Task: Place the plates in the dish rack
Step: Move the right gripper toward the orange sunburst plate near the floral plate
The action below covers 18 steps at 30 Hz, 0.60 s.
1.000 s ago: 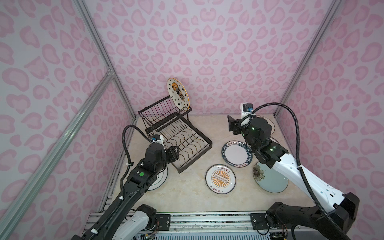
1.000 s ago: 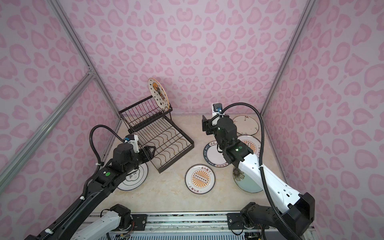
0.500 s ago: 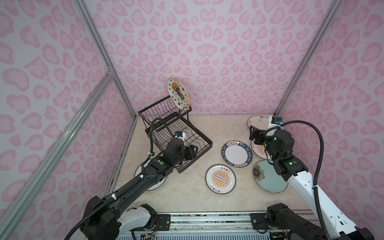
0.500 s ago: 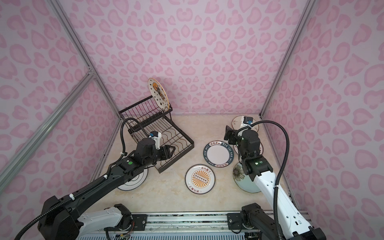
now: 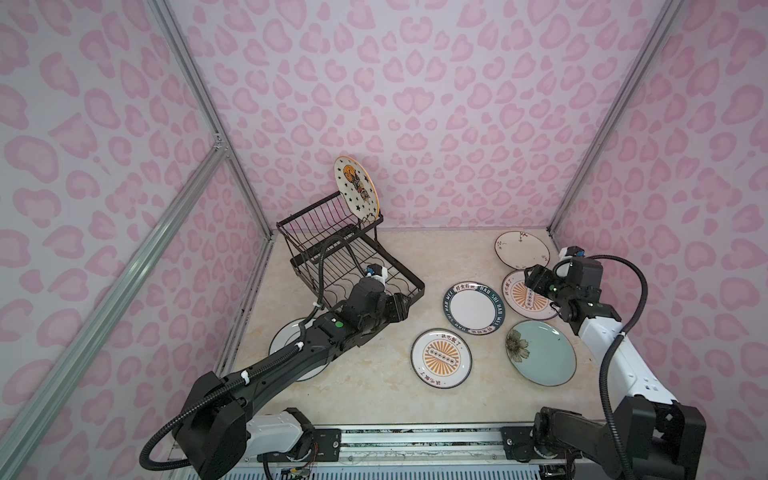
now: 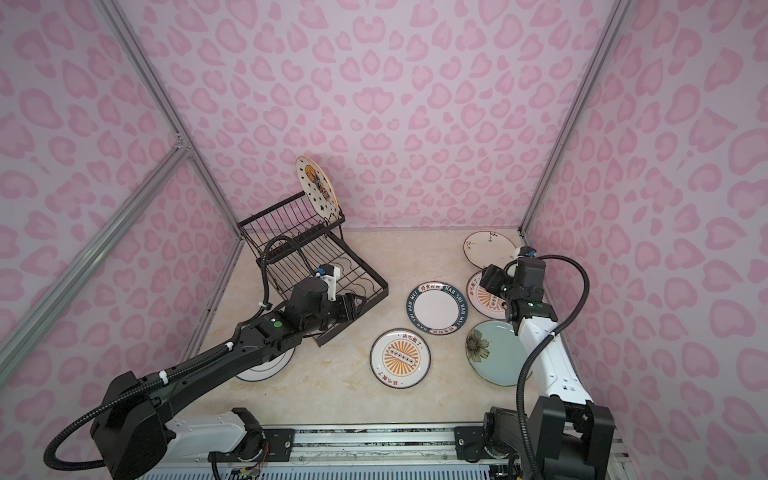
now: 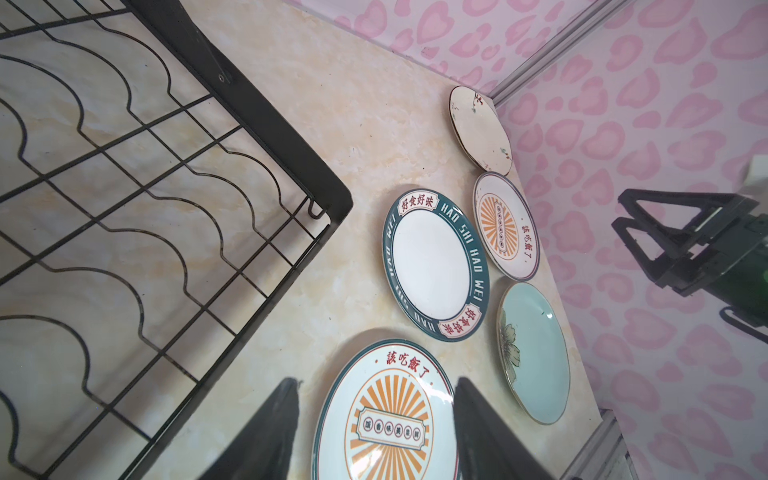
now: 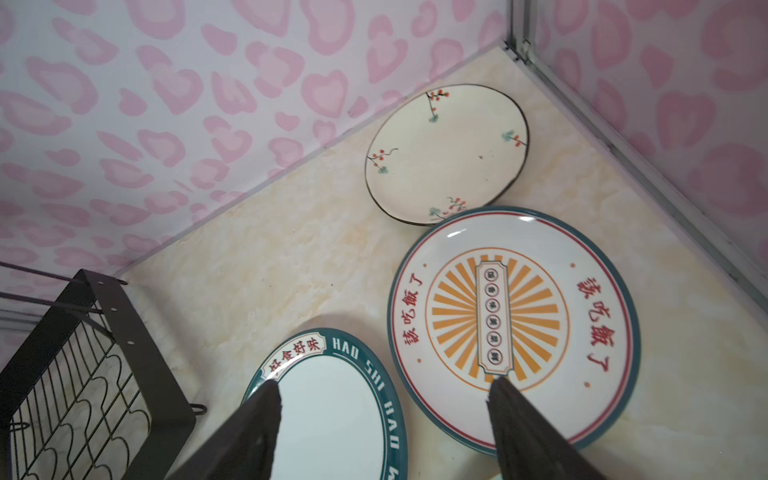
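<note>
Round ceramic star plate [image 5: 356,192]: white, black stars, orange centre.
Round lettered plate [image 5: 473,307]: dark teal rim, white centre.
Sunburst plate [image 5: 441,358] at its 7 o'clock: orange rays, red characters.
Round glazed plate [image 5: 540,353]: pale blue-green, dark flower.
Wire metal dish rack [image 7: 249,107]: black.

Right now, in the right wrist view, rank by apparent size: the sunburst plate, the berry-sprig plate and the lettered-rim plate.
Largest: the sunburst plate.
Unranked below it: the berry-sprig plate, fully visible but farther off, and the lettered-rim plate, which runs out of frame, so its full size cannot be judged.
</note>
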Each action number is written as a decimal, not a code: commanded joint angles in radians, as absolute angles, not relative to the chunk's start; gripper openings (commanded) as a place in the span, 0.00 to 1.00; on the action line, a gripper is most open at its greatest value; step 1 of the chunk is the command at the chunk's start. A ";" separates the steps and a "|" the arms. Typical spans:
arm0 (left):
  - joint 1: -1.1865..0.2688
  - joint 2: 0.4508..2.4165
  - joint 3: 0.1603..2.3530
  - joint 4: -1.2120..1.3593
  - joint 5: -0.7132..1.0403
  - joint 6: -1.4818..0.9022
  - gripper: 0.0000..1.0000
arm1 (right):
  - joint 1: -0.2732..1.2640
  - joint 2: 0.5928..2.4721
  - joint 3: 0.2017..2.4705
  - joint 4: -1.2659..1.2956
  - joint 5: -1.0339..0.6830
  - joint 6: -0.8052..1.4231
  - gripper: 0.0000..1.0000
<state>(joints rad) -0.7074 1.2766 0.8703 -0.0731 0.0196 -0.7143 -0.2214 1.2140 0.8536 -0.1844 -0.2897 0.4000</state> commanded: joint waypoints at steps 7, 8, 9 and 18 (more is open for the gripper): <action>-0.708 1.306 0.881 -0.024 0.036 -0.709 0.62 | -0.494 1.345 0.832 -0.174 -0.515 0.376 0.72; -0.708 1.316 0.885 -0.022 0.046 -0.708 0.62 | -0.513 1.377 0.847 -0.182 -0.534 0.369 0.70; -0.708 1.324 0.890 -0.023 0.055 -0.703 0.62 | -0.525 1.406 0.865 -0.197 -0.551 0.354 0.70; -0.713 1.351 0.908 -0.045 0.081 -0.676 0.62 | -0.577 1.602 0.964 -0.286 -0.530 0.284 0.59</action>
<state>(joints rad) -0.7147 1.3464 0.8886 -0.0509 0.0723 -0.7025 -0.5755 1.5841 0.9543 -0.2584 -0.5308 0.3153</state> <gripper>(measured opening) 0.619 0.586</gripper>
